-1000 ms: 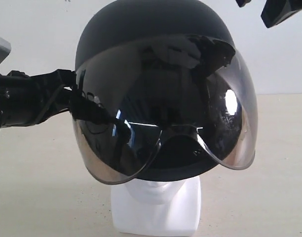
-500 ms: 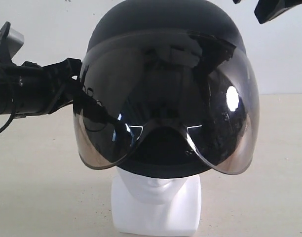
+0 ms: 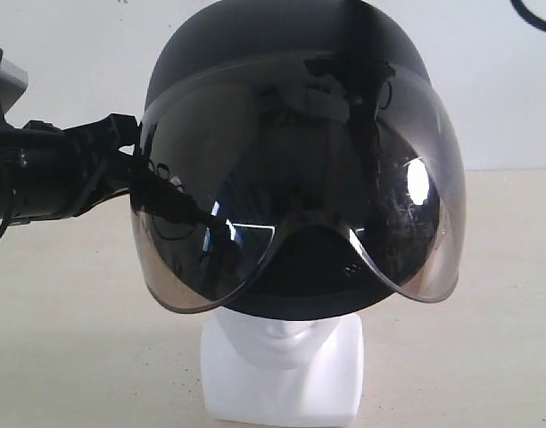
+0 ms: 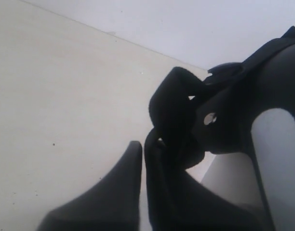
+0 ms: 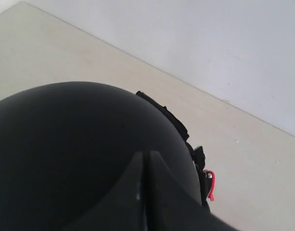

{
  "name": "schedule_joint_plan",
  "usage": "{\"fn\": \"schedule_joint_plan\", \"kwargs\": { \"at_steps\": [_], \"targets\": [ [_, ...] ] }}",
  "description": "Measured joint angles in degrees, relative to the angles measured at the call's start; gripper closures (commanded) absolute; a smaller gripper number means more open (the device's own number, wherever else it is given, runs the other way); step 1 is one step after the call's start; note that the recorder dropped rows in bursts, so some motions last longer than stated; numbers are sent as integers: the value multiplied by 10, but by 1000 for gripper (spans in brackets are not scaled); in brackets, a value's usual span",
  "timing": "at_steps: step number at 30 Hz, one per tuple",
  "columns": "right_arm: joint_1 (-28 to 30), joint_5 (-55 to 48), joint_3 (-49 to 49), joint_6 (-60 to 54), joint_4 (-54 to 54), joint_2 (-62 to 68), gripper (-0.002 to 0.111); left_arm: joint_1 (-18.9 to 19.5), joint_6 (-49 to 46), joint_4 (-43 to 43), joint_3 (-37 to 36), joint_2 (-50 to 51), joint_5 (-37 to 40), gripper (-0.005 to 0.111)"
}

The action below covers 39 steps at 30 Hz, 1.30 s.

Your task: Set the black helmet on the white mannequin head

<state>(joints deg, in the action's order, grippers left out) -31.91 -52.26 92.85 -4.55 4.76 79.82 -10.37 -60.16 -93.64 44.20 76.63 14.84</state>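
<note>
The black helmet (image 3: 291, 36) sits on the white mannequin head (image 3: 282, 379), which stands on the pale surface (image 3: 68, 339); the smoky visor (image 3: 255, 160) covers the face, leaving only chin and neck base showing. The left gripper (image 3: 135, 169) is closed on the helmet's black strap (image 4: 174, 115) at the helmet's side. The right gripper (image 5: 146, 156) is closed and empty just over the matte dome, near a small red tag (image 5: 210, 185) without legible writing.
</note>
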Motion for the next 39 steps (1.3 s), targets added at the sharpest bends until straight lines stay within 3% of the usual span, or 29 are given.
{"fn": "schedule_joint_plan", "kwargs": {
  "at_steps": [15, 24, 39],
  "targets": [
    [0, 15, 1, -8, 1, 13, 108, 0, 0, 4, 0, -4, -2, 102],
    [0, 14, 1, -13, 1, 13, 108, 0, -1, 11, 0, -6, 2, 67],
    [0, 6, 1, -17, -3, 14, 108, 0, -11, 51, -5, -94, -16, 65]
  ]
}}
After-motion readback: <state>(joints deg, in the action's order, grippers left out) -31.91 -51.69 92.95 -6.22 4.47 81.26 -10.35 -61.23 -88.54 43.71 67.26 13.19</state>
